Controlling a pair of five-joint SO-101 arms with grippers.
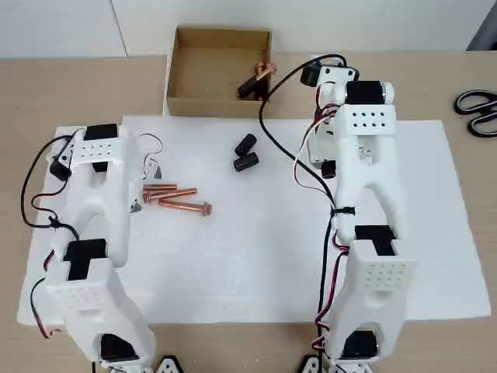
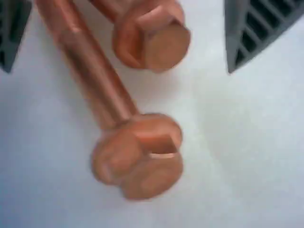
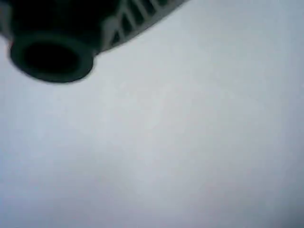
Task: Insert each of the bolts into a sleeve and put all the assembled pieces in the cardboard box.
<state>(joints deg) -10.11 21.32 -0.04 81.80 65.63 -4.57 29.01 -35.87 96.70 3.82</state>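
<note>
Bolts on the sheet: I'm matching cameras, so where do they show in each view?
High view: loose bolts lie left of centre on the white sheet.
Left wrist view: two bolt heads, centre.
Right wrist view: a black sleeve instead.
Shared landmark: the white sheet.

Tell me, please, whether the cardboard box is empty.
Not empty: the cardboard box holds a copper bolt in a black sleeve, lying near its wall.

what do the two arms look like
The left arm and right arm are white plastic with black motors at the joints, grids of small holes on some panels, and loose black and red cables. End effector fingers are dark grey with ribs.
</note>
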